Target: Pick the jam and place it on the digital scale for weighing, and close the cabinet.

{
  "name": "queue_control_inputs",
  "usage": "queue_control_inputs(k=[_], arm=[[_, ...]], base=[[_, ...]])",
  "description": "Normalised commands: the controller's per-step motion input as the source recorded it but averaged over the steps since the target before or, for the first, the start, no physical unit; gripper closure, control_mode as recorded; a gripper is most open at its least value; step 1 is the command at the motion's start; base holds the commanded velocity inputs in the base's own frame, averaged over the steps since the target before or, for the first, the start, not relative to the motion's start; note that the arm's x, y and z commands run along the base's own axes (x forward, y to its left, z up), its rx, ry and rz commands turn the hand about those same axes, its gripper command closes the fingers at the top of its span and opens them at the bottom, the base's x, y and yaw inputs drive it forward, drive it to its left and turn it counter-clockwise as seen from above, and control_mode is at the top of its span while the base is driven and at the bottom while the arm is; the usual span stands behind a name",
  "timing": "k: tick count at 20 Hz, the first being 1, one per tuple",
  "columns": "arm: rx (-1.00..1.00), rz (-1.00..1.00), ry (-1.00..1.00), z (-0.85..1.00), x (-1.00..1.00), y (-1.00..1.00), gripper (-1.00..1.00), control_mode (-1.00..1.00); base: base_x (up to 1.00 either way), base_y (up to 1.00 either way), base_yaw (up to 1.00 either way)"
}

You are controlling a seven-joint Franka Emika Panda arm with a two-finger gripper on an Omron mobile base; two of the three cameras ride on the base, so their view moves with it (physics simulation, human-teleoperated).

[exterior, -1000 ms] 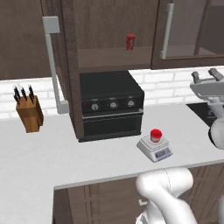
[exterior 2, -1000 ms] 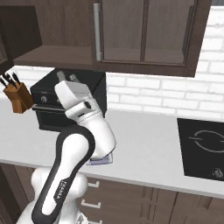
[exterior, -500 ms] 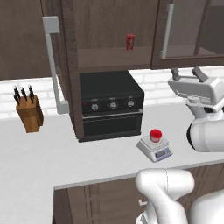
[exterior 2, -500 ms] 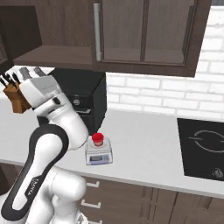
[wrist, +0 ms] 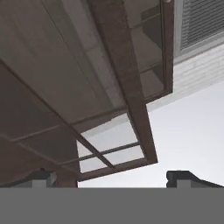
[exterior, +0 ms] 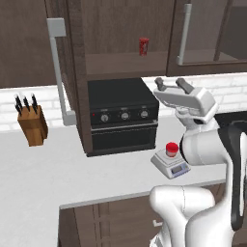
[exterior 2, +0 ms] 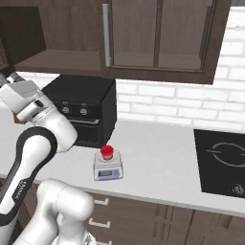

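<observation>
The jam [exterior: 171,148], a small red-lidded jar, stands on the round plate of the light grey digital scale [exterior: 174,167] on the counter, in front of the black oven. The right base view has the jam [exterior 2: 106,152] on the scale [exterior 2: 108,169] too. My gripper [exterior: 171,84] is open and holds nothing; it is raised above and behind the scale and points up toward the cabinet. The dark brown cabinet's left door [exterior: 77,72] stands swung open, with its grey bar handle [exterior: 57,72] facing out. In the hand view the glass-panelled door [wrist: 131,100] is seen from below, above my open gripper [wrist: 111,180].
A slim red can [exterior: 143,47] stands on the open cabinet shelf. The black oven [exterior: 123,120] sits under that shelf. A wooden knife block [exterior: 32,124] is at the left of the counter. A black cooktop [exterior 2: 224,161] lies at the right, and closed cabinet doors [exterior 2: 158,38] hang above.
The arm has swung from the right side toward the open cabinet, and the hand now tilts upward. The jam stays on the scale. The gripper stays open.
</observation>
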Motion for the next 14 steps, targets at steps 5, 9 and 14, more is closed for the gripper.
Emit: queue_control_inputs(k=[5,9,14], arm=[[0.17,-0.03,-0.12,-0.86,-0.23,0.97,-1.0,-1.0],[0.06,-0.05,0.01,-0.54,-0.46,1.0,-1.0,-1.0],[0.03,-0.05,0.1,-0.64,0.03,1.0,-1.0,-1.0]], base=[[0.0,0.0,0.0],[0.0,0.0,0.0],[0.0,0.0,0.0]])
